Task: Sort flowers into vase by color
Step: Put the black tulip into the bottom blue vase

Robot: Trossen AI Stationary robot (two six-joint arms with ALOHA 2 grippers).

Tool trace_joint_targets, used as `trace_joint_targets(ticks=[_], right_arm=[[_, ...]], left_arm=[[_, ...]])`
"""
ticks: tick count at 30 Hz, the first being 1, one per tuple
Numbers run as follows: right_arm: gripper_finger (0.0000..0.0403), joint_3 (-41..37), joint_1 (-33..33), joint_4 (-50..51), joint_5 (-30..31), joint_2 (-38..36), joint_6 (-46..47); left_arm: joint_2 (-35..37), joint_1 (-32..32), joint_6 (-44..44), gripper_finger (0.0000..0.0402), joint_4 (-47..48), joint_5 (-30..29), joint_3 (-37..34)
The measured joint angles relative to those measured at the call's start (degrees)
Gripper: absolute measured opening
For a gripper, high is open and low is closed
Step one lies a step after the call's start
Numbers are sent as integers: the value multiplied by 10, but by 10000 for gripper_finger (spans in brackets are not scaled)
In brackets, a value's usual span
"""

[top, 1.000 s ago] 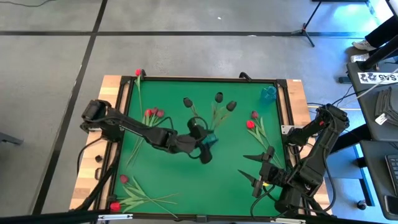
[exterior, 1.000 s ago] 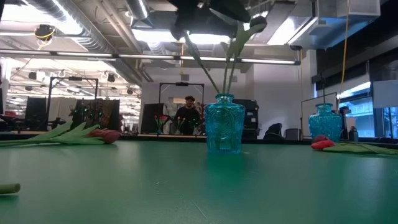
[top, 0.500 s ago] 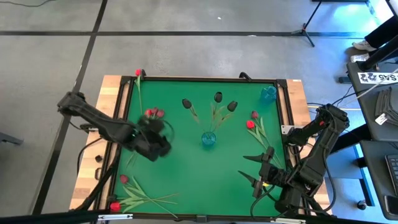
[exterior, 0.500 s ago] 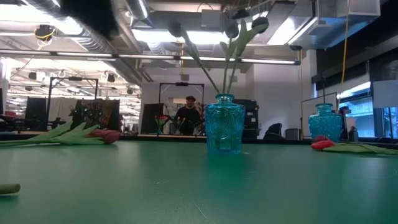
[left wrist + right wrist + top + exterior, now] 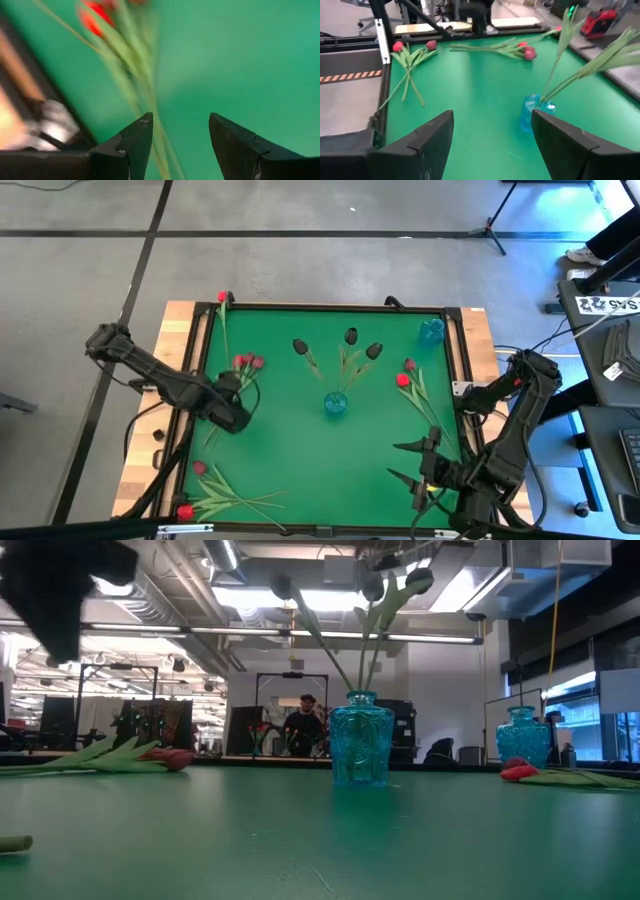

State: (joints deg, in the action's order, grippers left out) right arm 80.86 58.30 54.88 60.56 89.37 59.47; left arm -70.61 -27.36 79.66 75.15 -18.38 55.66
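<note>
- The green table [image 5: 300, 450] has a black rim and bare wood along both sides; a grey floor with dark lines lies beyond it.
- A blue vase [image 5: 335, 403] stands mid-table holding three near-black tulips [image 5: 350, 337]; a second vase [image 5: 432, 331] stands in the far right corner.
- Red tulips [image 5: 247, 362] lie at the left side, more lie near the front left corner [image 5: 198, 468], one lies at the far left corner [image 5: 222, 298], and others [image 5: 404, 378] lie right of centre.
- The left gripper [image 5: 238, 402] hangs over the stems just below the left bunch, fingers half open, holding nothing.
- The right gripper [image 5: 405, 462] waits over the table's front right, fingers wide and empty.
- In the low view, a room with ceiling lights and pipes shows, with a person [image 5: 303, 726] far behind the vase.
</note>
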Motion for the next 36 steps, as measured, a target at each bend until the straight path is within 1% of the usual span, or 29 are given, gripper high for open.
trace_joint_targets(ticks=[3,5,8,10,12,15,18,19,22,24,26,30,33,36], right_arm=[[269,0,2,0,-11,0,5],[269,0,2,0,-11,0,5],[269,0,2,3,-10,0,-7],[269,0,2,5,-7,0,-32],[269,0,0,6,-2,0,-70],[269,0,-13,6,3,-3,-129],[269,0,-32,7,-5,-15,-171],[269,0,-38,8,-6,-19,-191],[269,0,-61,24,-2,-28,-244],[269,0,-78,40,9,-31,-265],[269,0,-92,67,19,-31,-269],[269,0,-120,107,13,-27,-263],[269,-1,-124,115,8,-26,-267],[269,-1,-122,115,16,-26,-270]], left_arm=[[0,-57,12,188,-73,45,4],[-1,-99,10,188,-140,76,5],[-10,-154,24,188,-221,110,5],[-19,-178,50,188,-257,137,5],[-28,-196,79,188,-268,162,5],[-41,-202,118,188,-263,223,5],[-51,-198,122,188,-259,260,5],[-55,-193,115,188,-255,281,5],[-69,-177,115,188,-237,373,5],[-81,-166,132,188,-244,426,5],[-98,-157,141,188,-259,447,5],[-140,-158,132,188,-267,468,6],[-178,-173,117,187,-266,518,6],[-214,-174,113,187,-267,564,10]])
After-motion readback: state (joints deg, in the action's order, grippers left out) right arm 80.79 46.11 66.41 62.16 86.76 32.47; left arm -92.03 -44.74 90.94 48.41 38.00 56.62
